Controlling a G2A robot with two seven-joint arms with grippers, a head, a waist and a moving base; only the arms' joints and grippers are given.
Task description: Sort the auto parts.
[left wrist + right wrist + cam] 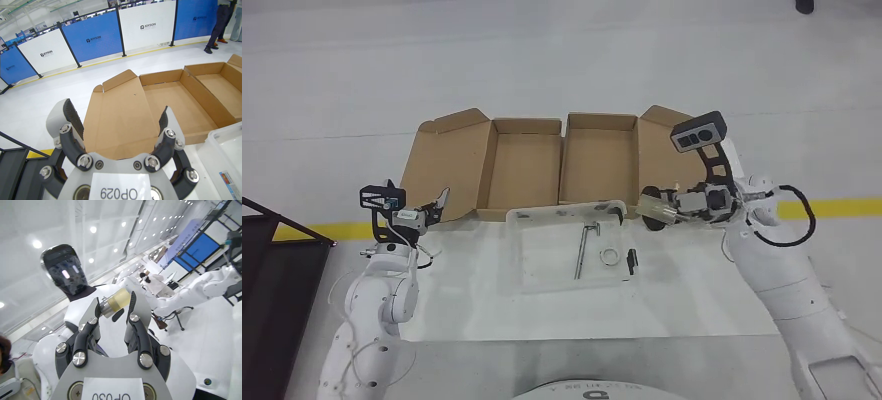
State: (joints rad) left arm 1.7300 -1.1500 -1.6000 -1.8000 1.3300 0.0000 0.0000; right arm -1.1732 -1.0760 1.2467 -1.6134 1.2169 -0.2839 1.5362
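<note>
As it hangs above the table, the auto part [118,299]: a short cylinder, bright metal at one end and a pale yellowish cap at the other.
Axis: the long axis runs at a slant out along the fingers, metal end against one finger, capped end out by the fingertips; from overhead the cap faces left, away from the gripper.
Right gripper [115,306]: clamped on the cylinder, raised beside the right end of the tray, near the front corner of the right-hand box.
Tray [562,212]: clear plastic, mid-table, holding a long metal rod [585,250] lying front to back, a small ring [610,256] just beside it, and a small black piece [631,259] next to the ring.
Boxes: two open cardboard boxes side by side behind the tray, left box [527,165] and right box [597,160], flaps folded outward.
Left gripper [116,106]: fingers spread wide, nothing between them, poised over the left box's outer flap [117,123], well apart from the tray.
Table [692,300]: white.
</note>
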